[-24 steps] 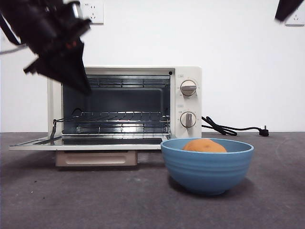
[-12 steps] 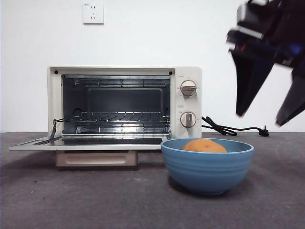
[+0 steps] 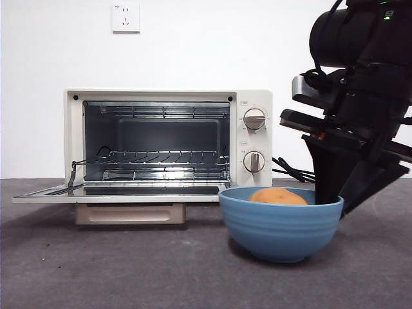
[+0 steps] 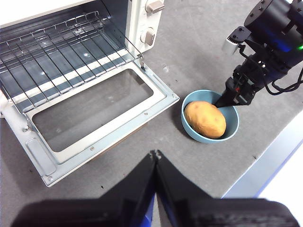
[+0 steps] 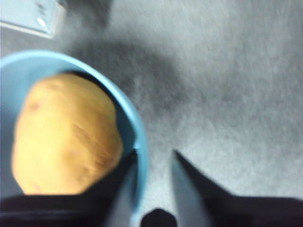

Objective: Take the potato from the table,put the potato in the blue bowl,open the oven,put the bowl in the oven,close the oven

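Note:
The blue bowl [image 3: 280,225] stands on the table [image 3: 96,270] in front of the oven's knobs, with the potato [image 3: 277,196] lying inside it. The oven [image 3: 251,103] has its door [image 3: 116,192] folded down flat, and the rack inside is bare. My right gripper [image 5: 152,163] is open at the bowl's right rim [image 5: 137,127], one jaw inside beside the potato [image 5: 66,132] and one outside. From the left wrist view, the right gripper [image 4: 232,97] reaches the bowl's [image 4: 208,139] far side. My left gripper [image 4: 155,158] hangs shut, high above the table.
A black cord [image 3: 293,172] trails behind the oven to the right. The table's edge [image 4: 265,165] runs close by the bowl in the left wrist view. Bare table lies in front of the open door.
The left arm has lifted out of the front view. The right arm has come down from the top right to the bowl's right rim, straddling it.

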Controlling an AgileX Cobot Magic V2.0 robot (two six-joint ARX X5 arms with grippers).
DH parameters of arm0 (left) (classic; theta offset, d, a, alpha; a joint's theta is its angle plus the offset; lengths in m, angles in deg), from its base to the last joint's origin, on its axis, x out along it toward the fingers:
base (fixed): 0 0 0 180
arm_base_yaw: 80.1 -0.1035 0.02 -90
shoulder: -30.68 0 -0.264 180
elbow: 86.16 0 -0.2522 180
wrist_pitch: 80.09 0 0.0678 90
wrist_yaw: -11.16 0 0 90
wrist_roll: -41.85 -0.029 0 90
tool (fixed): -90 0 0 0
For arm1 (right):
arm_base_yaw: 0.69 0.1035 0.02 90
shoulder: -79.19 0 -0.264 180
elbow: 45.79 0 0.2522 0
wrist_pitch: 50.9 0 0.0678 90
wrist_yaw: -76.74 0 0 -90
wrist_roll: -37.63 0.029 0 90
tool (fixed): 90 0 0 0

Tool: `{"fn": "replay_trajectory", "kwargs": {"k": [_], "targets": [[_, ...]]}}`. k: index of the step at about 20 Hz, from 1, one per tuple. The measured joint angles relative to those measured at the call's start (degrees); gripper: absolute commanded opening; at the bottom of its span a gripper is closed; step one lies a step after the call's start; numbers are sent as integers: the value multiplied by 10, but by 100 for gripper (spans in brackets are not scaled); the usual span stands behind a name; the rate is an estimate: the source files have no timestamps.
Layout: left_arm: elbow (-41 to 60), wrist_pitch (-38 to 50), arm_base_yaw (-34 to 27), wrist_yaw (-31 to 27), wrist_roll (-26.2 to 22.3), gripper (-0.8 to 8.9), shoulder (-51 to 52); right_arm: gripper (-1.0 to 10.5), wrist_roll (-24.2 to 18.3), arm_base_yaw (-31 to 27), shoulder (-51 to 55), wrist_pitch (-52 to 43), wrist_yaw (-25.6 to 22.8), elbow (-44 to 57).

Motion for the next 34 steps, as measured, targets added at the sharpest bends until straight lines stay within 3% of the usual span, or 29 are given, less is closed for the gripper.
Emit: {"fn": "replay_trajectory", "kwargs": {"k": [9,13,25,34], "targets": [[0,0,0,-29,0,-8,0,-17,13,33,100,22,-2,-6],[0,0,0,-30,0,-8,0,-17,35,66,101,3,-25,-82],[0,-9,0,-30,0,-8,0,-17,83,77,-183,-29,-86,-377],[0,-18,0,-30,-11,-8,0,-17,110,46,-234,-83,-113,-404]]}}
